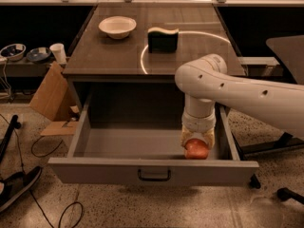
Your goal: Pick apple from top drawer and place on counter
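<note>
Looking down from the front at a grey cabinet, single camera view. Shows the top drawer (109,171) pulled fully out toward the viewer, with a dark handle centred on its front panel. Shows a thick white arm (247,91) coming in from the right and bending straight down into the drawer's right front corner. Ends in the gripper (196,144), two pale fingers closed snugly on either side of the apple (196,150), red-orange, low in the drawer just behind the front panel. Cannot tell whether the apple touches the drawer floor. Behind, on the counter (104,56): a white bowl (117,26) at back left, a dark block with a pale top (162,39) near the centre.
</note>
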